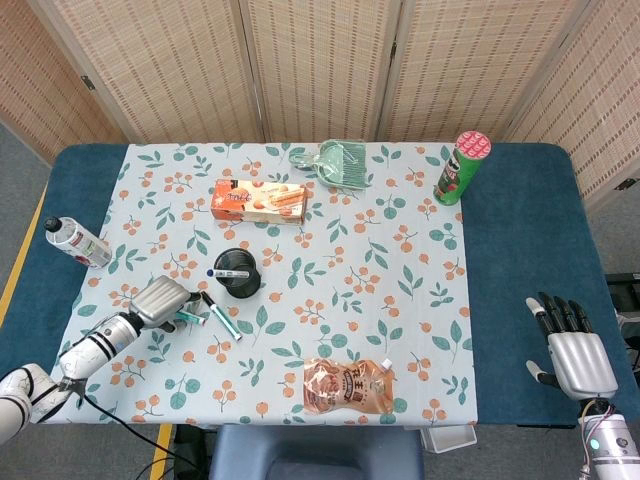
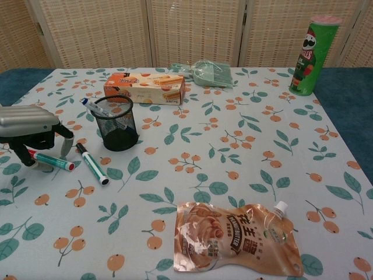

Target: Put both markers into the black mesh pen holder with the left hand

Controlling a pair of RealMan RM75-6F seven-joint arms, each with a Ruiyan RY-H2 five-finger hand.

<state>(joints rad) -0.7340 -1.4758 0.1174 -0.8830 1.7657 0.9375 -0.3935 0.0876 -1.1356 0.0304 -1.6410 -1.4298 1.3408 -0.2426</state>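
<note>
Left hand: my left hand (image 2: 28, 125) is arched over the green-and-red marker (image 2: 51, 160), fingertips down around it; I cannot tell whether they have closed on it.
Markers: the green-and-red marker lies flat on the counter (image 2: 245, 157) under my palm. The white marker (image 2: 93, 164) lies just beside it, between my hand and the holder.
Handling: both look light, stiff and smooth, so apt to roll; I judge mid-barrel the best hold.
Black mesh pen holder (image 2: 116, 122): upright, near, already holding a pen.
Right hand: my right hand (image 1: 572, 350) rests apart at the counter's edge, empty.
</note>
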